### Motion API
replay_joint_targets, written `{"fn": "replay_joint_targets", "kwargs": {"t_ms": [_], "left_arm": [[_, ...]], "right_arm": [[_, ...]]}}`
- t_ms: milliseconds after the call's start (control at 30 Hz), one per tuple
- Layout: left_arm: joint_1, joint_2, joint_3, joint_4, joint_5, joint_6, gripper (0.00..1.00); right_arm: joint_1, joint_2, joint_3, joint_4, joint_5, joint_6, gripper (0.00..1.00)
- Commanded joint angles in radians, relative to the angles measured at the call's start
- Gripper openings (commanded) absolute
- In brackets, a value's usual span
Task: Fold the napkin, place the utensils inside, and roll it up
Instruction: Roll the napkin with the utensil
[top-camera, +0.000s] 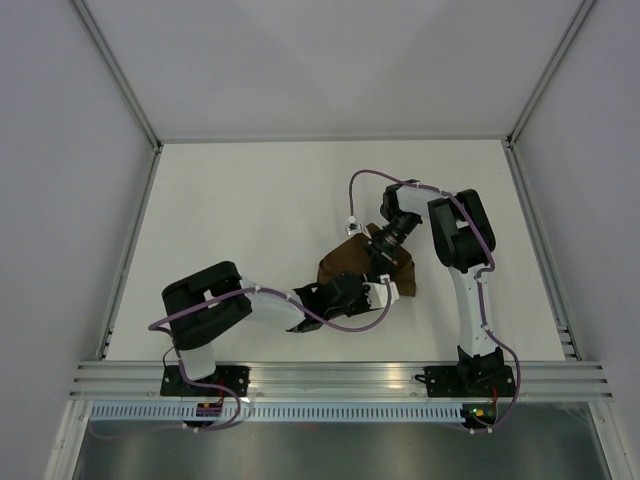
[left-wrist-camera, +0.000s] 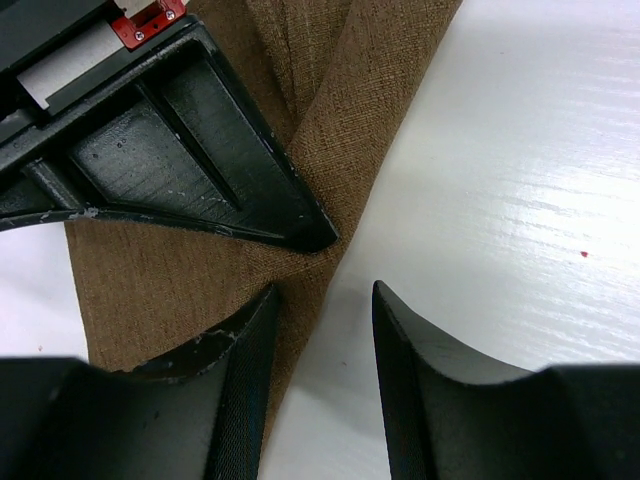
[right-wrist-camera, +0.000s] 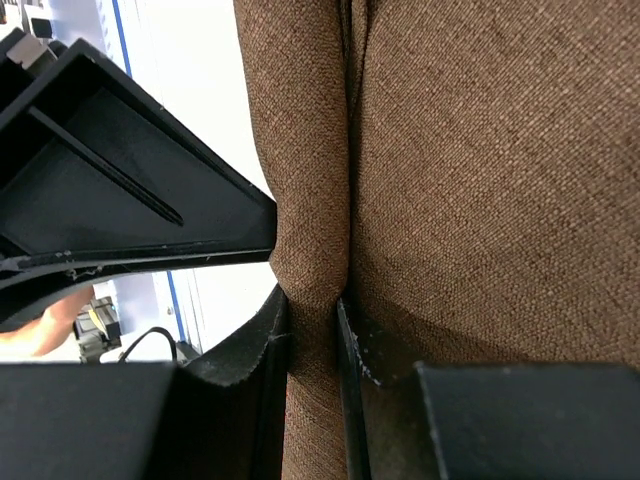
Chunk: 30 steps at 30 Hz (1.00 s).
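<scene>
The dark brown napkin (top-camera: 345, 268) lies bunched and folded in the middle of the table. My right gripper (top-camera: 383, 258) reaches down onto it from behind and is shut on a raised fold of the cloth (right-wrist-camera: 313, 312). The napkin (right-wrist-camera: 480, 180) fills the right wrist view. My left gripper (top-camera: 388, 292) is at the napkin's near right edge with its jaws open (left-wrist-camera: 325, 300). One of its fingers is over the cloth (left-wrist-camera: 180, 280) and the other over bare table. The right gripper's finger (left-wrist-camera: 200, 150) sits just ahead of it. The knife is hidden.
The white table (top-camera: 250, 220) has grey walls on three sides and a metal rail along the near edge. Both arms crowd together over the napkin, with their fingers close to touching. A purple cable loops by each arm.
</scene>
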Motion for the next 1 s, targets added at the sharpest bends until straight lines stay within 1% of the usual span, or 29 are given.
{"fn": "replay_joint_targets", "kwargs": {"t_ms": [0, 433, 533, 800, 867, 933, 967], "left_arm": [[0.005, 0.064, 0.041, 0.065, -0.037, 0.073, 0.49], [-0.003, 0.07, -0.005, 0.164, -0.121, 0.161, 0.51], [-0.001, 0.065, -0.017, 0.199, -0.132, 0.174, 0.52], [0.003, 0.085, -0.015, 0.229, -0.14, 0.233, 0.52], [0.003, 0.091, -0.023, 0.268, -0.164, 0.253, 0.52], [0.006, 0.084, -0.025, 0.269, -0.151, 0.259, 0.53], [0.006, 0.088, -0.025, 0.279, -0.158, 0.268, 0.57]], "right_arm": [[0.009, 0.059, -0.003, 0.14, 0.131, -0.056, 0.14], [0.009, 0.074, 0.014, 0.128, 0.132, -0.053, 0.14], [0.009, 0.077, 0.017, 0.126, 0.134, -0.05, 0.14], [0.009, 0.082, 0.023, 0.12, 0.134, -0.05, 0.14], [0.009, 0.083, 0.025, 0.119, 0.134, -0.052, 0.14], [0.009, 0.087, 0.028, 0.117, 0.134, -0.05, 0.13], [0.009, 0.088, 0.029, 0.117, 0.134, -0.05, 0.14]]}}
